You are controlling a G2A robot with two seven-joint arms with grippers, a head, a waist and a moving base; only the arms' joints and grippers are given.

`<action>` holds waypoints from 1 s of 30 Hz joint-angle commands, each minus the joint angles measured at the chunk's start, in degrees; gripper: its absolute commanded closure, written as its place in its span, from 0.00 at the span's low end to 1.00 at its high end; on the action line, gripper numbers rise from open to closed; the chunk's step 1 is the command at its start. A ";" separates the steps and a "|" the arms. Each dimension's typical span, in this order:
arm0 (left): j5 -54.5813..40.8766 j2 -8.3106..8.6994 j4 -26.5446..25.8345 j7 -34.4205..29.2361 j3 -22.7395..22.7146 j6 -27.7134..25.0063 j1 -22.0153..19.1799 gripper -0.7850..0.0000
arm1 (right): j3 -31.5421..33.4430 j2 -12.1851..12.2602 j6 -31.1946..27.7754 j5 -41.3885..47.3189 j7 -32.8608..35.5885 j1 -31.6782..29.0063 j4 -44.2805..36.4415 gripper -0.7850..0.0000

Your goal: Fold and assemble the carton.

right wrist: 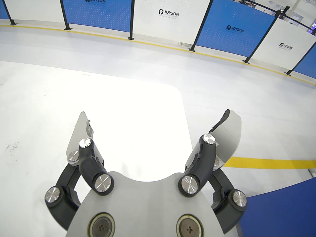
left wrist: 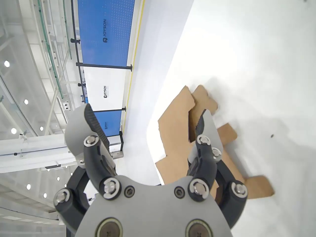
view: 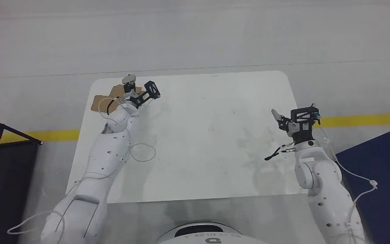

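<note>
Carton blank, flat brown cardboard with cut flaps and tabs (view: 100, 102), lies at the far left corner of the white rectangular table with rounded corners (view: 213, 128). One edge of the blank reaches the table's left edge. In the left wrist view the cardboard (left wrist: 174, 129) shows several panels lying flat or nearly flat, with small tabs projecting toward the table's interior (left wrist: 246, 50). Whether any panel is already folded cannot be told.

Left gripper (view: 141, 85) is positioned over this corner, directly at the blank. Its fingers are spread wide and grasp nothing. In its own wrist view, the left gripper (left wrist: 145, 113) has one finger (left wrist: 207, 127) in front of the cardboard. The other finger (left wrist: 95, 124) is off to the side, against the room background. Contact between the near finger and the cardboard cannot be confirmed.

Right gripper (view: 295, 113) is located at the table's right edge, well apart from the carton. Its fingers are likewise spread and empty. In the right wrist view the right gripper (right wrist: 156, 115) points across the table's far right corner (right wrist: 138, 104).

Yellow floor line (view: 356, 120) runs along the grey floor on both sides of the table. Blue and white partition panels (right wrist: 170, 10) stand beyond it.
</note>
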 commanded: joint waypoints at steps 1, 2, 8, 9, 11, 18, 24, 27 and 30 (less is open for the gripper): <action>-0.12 -0.57 2.68 -0.08 1.40 1.12 -1.51 0.00 | 0.00 0.00 0.00 0.00 0.00 0.00 0.00 0.00; -0.33 -0.86 3.90 -0.01 1.95 1.64 -2.19 0.00 | 0.00 0.00 0.00 0.00 0.00 0.00 0.00 0.00; -0.76 -1.99 10.44 -2.18 3.50 4.38 -5.44 0.00 | 0.00 0.00 0.00 0.00 0.00 0.00 0.00 0.00; -1.15 -2.14 11.10 -2.76 3.50 4.80 -5.78 0.00 | 0.00 0.00 0.00 0.00 0.00 0.00 0.00 0.00; -1.16 -2.32 12.19 -3.90 3.54 5.87 -6.26 0.00 | 0.00 0.00 0.00 0.00 0.00 0.00 0.00 0.00; -2.29 -2.56 14.69 -5.08 3.43 3.64 -6.89 0.00 | 0.00 0.00 0.00 0.00 0.00 0.00 0.00 0.00; -5.13 -2.53 14.00 -1.63 2.95 -0.09 -6.18 0.00 | 0.00 0.00 0.00 0.00 0.00 0.00 0.00 0.00; -6.28 -2.57 11.41 2.48 3.70 -4.13 -4.95 0.00 | 0.00 0.00 0.00 0.00 0.00 0.00 0.00 0.00; -9.08 -2.58 7.84 6.45 3.80 -8.22 -3.41 0.00 | 0.00 0.00 0.00 0.00 0.00 0.00 0.00 0.00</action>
